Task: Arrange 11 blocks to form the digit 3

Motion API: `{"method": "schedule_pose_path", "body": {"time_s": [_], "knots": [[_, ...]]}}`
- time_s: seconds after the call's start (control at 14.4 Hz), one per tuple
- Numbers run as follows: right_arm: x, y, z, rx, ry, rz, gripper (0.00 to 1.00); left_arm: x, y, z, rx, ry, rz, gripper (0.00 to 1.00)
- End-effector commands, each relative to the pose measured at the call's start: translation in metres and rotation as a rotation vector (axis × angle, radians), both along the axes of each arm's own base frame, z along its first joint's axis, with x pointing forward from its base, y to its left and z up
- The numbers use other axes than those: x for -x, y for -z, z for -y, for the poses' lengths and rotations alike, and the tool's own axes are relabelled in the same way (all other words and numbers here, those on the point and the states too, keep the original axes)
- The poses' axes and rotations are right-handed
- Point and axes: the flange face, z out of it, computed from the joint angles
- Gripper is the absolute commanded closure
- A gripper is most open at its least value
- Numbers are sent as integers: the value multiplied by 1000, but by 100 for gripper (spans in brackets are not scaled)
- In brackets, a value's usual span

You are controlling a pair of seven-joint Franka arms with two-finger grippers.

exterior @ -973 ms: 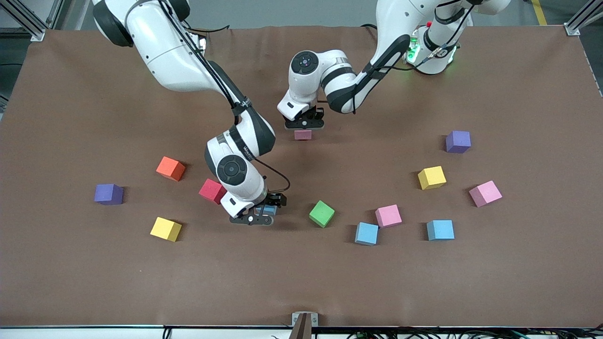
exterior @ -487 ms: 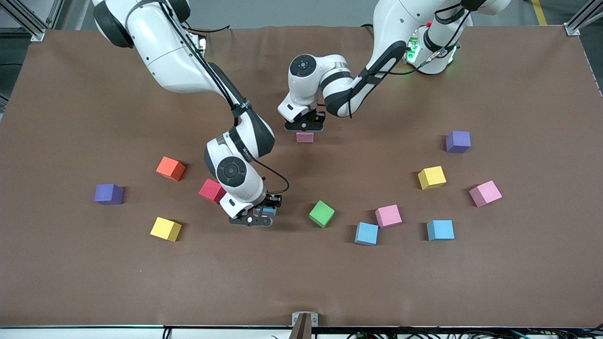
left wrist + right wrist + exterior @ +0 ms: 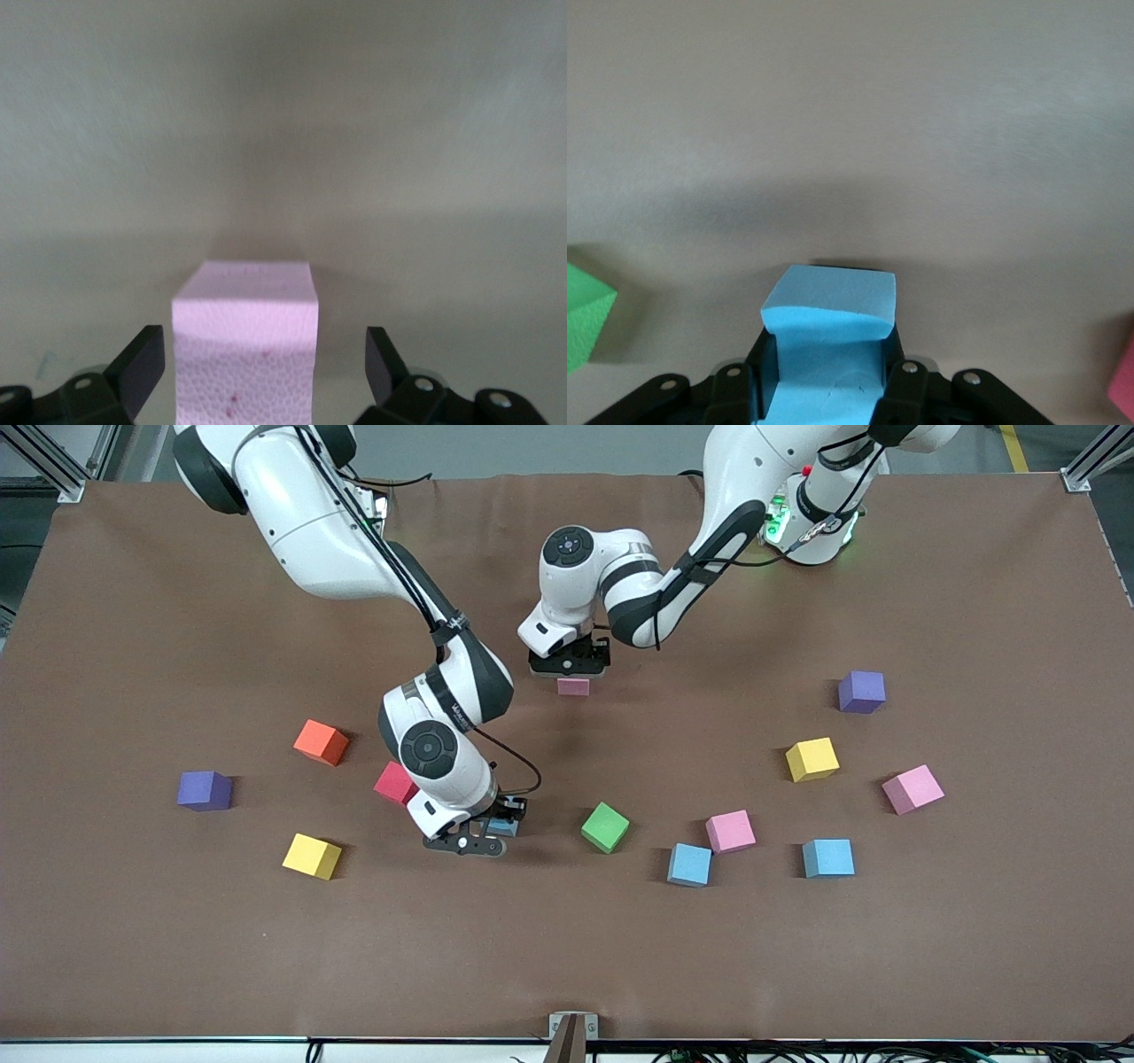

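Your right gripper (image 3: 493,834) is clamped on a light blue foam cube (image 3: 829,341); your left gripper (image 3: 571,670) stands spread around a pink foam cube (image 3: 245,350).

In the right wrist view you see both fingers (image 3: 904,390) pressed flat against the light blue cube's sides, down at the brown table (image 3: 567,957), between the red foam cube (image 3: 394,783) and the green foam cube (image 3: 605,827). In the left wrist view the pink cube sits on the table between the parted fingers (image 3: 137,367), with a gap on each side. You have no digit 3 yet: the orange cube (image 3: 321,742), two yellow cubes (image 3: 312,856) (image 3: 812,759), two more pink cubes (image 3: 731,832) (image 3: 912,789) and two more light blue cubes (image 3: 689,864) (image 3: 828,858) lie scattered, nearer the front camera than the pink cube under the left gripper.
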Motion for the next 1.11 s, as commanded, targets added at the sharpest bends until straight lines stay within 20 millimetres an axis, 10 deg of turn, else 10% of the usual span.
{"method": "schedule_pose_path", "body": {"time_s": [0.0,0.21,0.42,1.04], "knots": [[0,-41,12,-5,109,-36,76,-53,-42,-16,-17,-87,59,0],[12,-71,7,23,181,-66,92,-140,-74,-47,20,-241,76,0],[-4,-99,46,10,208,-75,92,-203,-70,-72,75,-360,63,0],[1,-132,79,63,444,-165,100,-287,-46,-120,193,-789,-59,0]]}}
